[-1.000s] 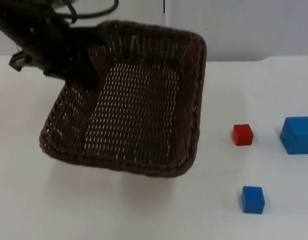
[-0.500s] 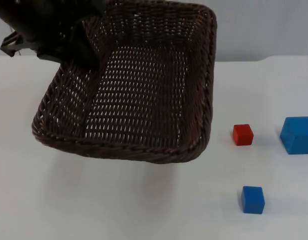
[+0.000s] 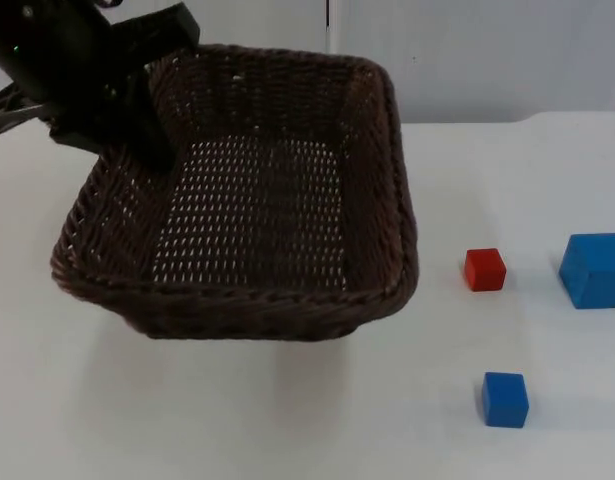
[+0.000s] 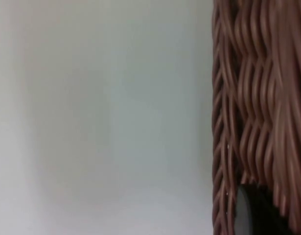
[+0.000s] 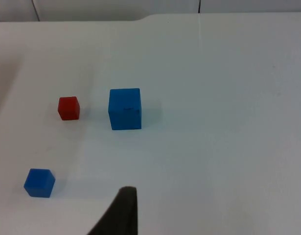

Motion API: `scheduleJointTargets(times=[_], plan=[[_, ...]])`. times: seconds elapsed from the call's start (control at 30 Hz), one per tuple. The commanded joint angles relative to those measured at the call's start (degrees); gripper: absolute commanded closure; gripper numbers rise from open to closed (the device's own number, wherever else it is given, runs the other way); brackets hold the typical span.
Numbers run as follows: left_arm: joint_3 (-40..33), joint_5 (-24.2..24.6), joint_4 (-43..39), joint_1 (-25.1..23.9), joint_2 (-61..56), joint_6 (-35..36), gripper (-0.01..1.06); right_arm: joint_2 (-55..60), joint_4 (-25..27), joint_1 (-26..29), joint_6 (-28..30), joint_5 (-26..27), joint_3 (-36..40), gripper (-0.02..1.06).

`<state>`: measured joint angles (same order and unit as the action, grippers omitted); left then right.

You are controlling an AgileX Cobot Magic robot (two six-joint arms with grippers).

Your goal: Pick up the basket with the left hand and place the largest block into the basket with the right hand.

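Well apart from the largest block (image 3: 595, 269), left hand (image 3: 152, 135) grips basket (image 3: 377, 190) rim.

Even, bright overhead light leaves the white tabletop (image 3: 287, 430) nearly glare-free. The basket (image 3: 287, 310) casts a faint, soft shadow beneath itself. Its weave (image 4: 253, 98) looks smeared and out of focus in the left wrist view.

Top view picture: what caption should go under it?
Left pincer holds the brown basket above the white table, three blocks waiting beside it.
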<state>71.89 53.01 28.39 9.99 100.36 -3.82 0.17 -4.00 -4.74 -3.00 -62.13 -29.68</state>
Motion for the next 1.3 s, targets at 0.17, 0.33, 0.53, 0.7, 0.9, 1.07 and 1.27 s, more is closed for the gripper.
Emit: scheduleJointTargets(times=[0.17,0.33,0.53,0.7,0.9,1.07,1.27], plan=[[-3.81,-2.94,-1.63,0.32,-1.02,1.47,1.05,-0.17,-0.22,0.46,-0.19,0.35,0.13,-0.01],[-4.2,-3.64,-1.76,0.32,-1.02,1.19,1.05,-0.17,-0.32,0.46,-0.31,0.35,0.13,-0.01],[-4.2,-3.88,-2.16,0.32,-1.02,1.19,1.05,-0.17,-0.19,0.46,-1.28,0.48,0.13,-0.01],[-4.2,-4.01,-2.16,0.32,-1.02,1.19,1.05,2.79,0.04,0.46,-1.71,0.96,-0.48,-0.01],[-4.2,-4.0,-2.03,0.32,-1.02,1.19,1.05,12.48,0.28,0.46,-2.1,8.22,-2.62,-0.01],[-4.2,-4.0,-1.95,0.32,-1.02,1.19,1.05,22.3,0.28,0.46,-2.1,13.11,-4.92,-0.01],[-4.2,-4.0,-2.08,0.32,-1.02,1.19,1.05,33.34,0.4,0.46,-2.1,15.64,-8.55,-0.01]])
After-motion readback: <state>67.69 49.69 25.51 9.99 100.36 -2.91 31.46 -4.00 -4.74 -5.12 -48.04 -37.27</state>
